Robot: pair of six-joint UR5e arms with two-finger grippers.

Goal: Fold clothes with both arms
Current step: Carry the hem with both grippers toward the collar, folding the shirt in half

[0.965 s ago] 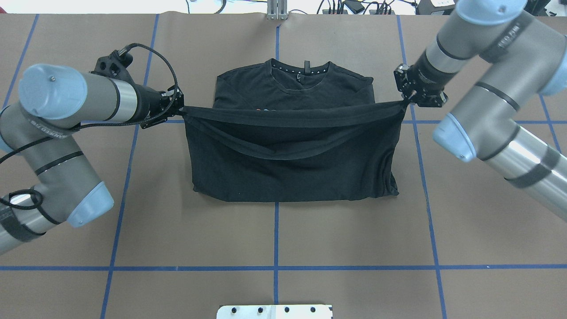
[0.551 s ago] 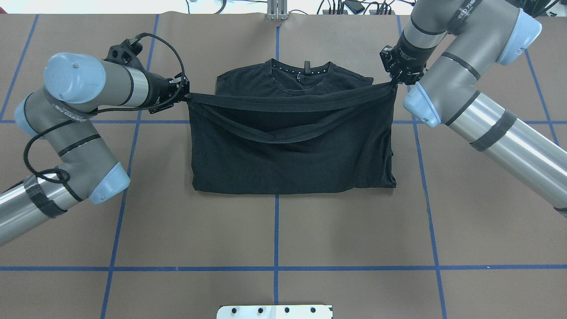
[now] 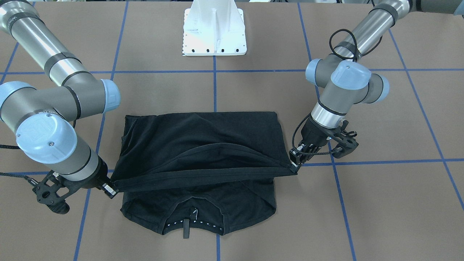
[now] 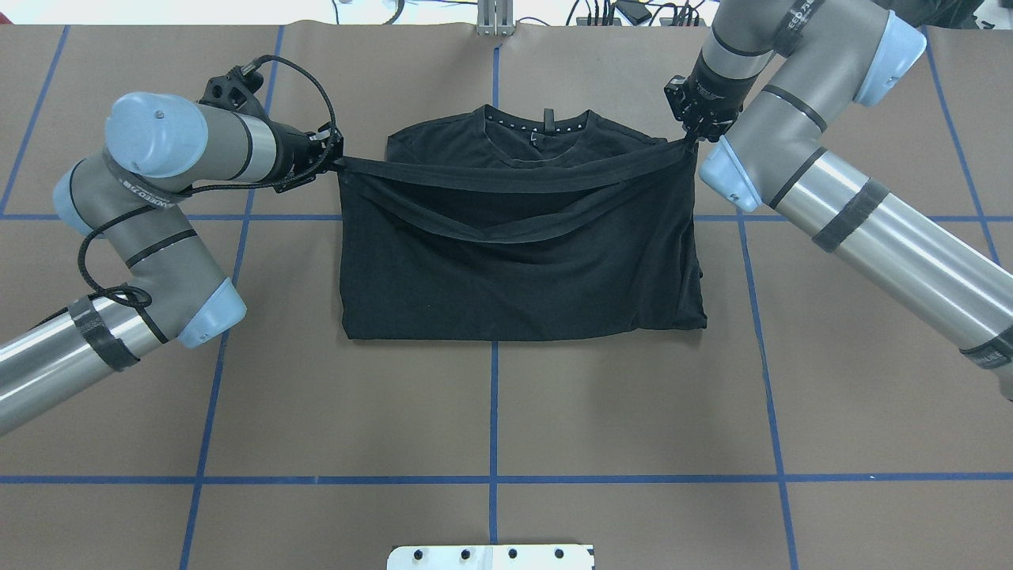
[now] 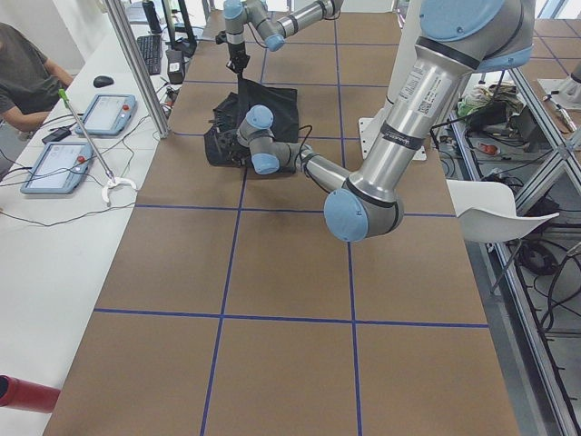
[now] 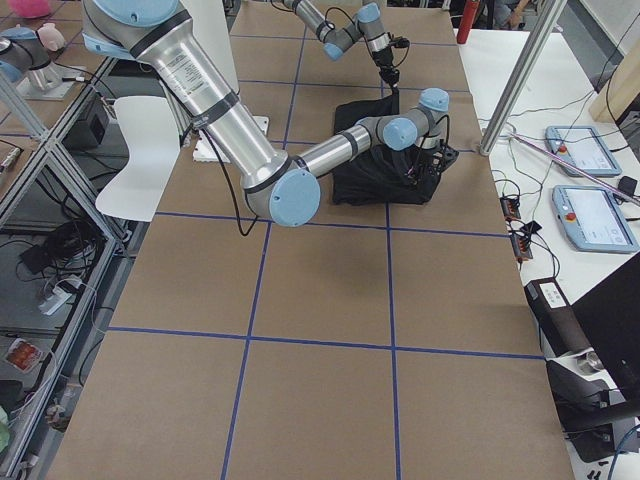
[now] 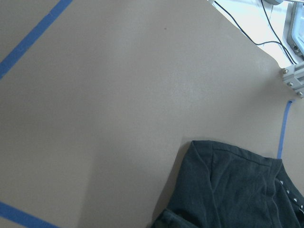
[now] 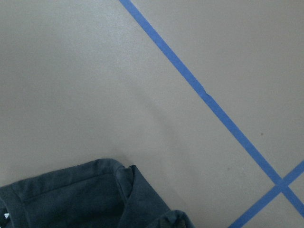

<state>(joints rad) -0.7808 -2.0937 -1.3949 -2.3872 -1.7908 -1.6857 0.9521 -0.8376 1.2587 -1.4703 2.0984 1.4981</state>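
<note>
One T-shirt (image 4: pixel 514 269), hem pinched by left gripper (image 4: pixel 339 162) and right gripper (image 4: pixel 691 136).

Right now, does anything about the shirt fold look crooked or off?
Slightly. On the T-shirt, the lifted hem runs askew: the right gripper holds its corner closer to the collar than the left gripper does, and one hem layer sags mid-span.

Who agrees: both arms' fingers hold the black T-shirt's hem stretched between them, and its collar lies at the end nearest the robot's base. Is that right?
No. The collar lies at the end farthest from the base, as the exterior front-facing view shows. The left fingers and right fingers hold the hem of the T-shirt stretched between them.
</note>
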